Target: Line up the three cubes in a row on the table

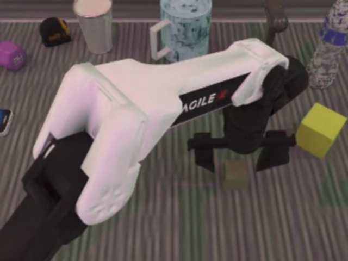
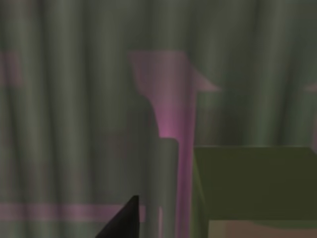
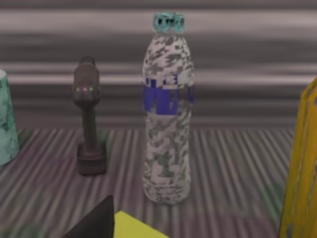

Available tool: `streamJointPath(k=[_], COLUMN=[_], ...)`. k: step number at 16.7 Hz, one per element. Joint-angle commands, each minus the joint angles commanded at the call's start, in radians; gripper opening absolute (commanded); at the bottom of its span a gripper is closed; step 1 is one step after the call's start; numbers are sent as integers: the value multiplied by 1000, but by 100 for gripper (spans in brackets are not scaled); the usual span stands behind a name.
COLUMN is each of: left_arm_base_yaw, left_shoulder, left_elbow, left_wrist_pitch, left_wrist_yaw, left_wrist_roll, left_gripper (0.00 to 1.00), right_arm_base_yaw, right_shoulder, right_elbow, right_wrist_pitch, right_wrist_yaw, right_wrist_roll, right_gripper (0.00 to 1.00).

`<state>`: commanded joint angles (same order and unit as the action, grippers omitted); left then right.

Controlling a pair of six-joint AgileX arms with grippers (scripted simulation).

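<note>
Reaching across the striped table (image 1: 163, 228), the left arm hangs its left gripper (image 1: 237, 155) over the small olive-green cube (image 1: 236, 174), right of centre in the top view.

Its black fingers (image 1: 204, 155) are spread wide, one on either side of that cube and apparently clear of it. The yellow cube (image 1: 321, 130) sits near the right edge, just beside the gripper. A patterned bottle (image 3: 167, 119) stands upper right. The mint-teal cube and the right gripper can't be made out.
</note>
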<state>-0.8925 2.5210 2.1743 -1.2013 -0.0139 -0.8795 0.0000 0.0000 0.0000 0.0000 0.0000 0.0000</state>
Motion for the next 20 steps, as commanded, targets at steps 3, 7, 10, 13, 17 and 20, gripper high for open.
streamJointPath(k=[3,7,10,13,17,20], left_arm_base_yaw=[0,3,5,12,18,19], left_shoulder=[0,0,4,9,6,5], left_elbow=[0,0,42,168,284,287], left_wrist_pitch=[0,0,-42,-163,-279,-282], left_wrist_yaw=[0,0,-1,-1,0,0], left_wrist_roll=[0,0,-3,-6,-4,-4], left_gripper=[100,100,100,100,100,100], right_arm_base_yaw=[0,0,0,0,0,0], right_shoulder=[0,0,0,0,0,0], right_elbow=[0,0,0,0,0,0], right_wrist_pitch=[0,0,0,0,0,0], right_wrist_yaw=[0,0,0,0,0,0], right_wrist_roll=[0,0,0,0,0,0], right_gripper=[100,100,100,100,100,100])
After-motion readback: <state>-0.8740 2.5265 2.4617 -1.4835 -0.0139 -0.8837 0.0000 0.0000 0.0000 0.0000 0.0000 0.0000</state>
